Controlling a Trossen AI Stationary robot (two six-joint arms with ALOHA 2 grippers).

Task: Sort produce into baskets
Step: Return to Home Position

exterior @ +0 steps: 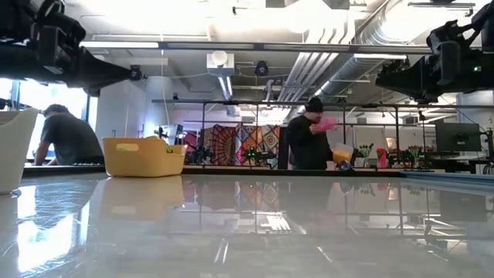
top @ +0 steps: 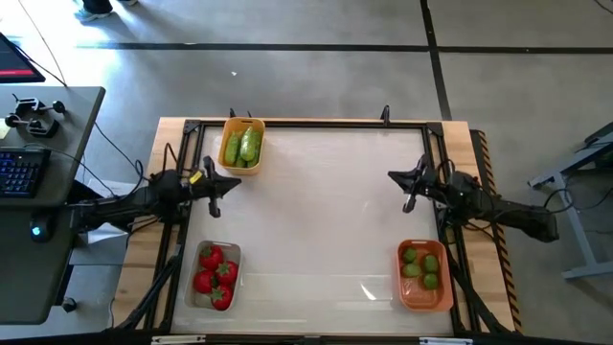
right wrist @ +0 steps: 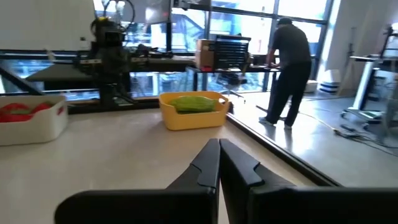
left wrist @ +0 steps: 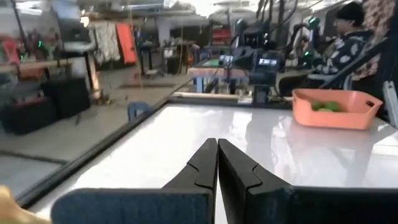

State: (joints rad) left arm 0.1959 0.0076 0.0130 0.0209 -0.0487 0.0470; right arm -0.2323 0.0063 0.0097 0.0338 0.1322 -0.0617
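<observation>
The left gripper (left wrist: 217, 144) hangs above the left side of the white table (top: 316, 220). Its two fingers are pressed together and there is nothing between them.

Near the front left corner sits the clear bin (top: 236, 257), full of red strawberries (top: 213, 276). At the back left is the yellow bin (top: 243, 122) with the green cucumbers (top: 242, 147) lying in it, side by side.

The right gripper (right wrist: 219, 144) hangs above the right side, and its fingers are pressed together on nothing too. Near the front right corner is the orange bin (top: 424, 297) with the little green limes (top: 421, 266) inside.

No piece lies loose on the table, so the sorting looks finished.

These look like toy foods, so they are probably light and hard, with smooth skins that could slip. The limes are round and would likely roll away if bumped. The best hold would be a pinch right across the fat middle. A cucumber is long, so pinch it across its thin width, halfway along, or it may tip.
</observation>
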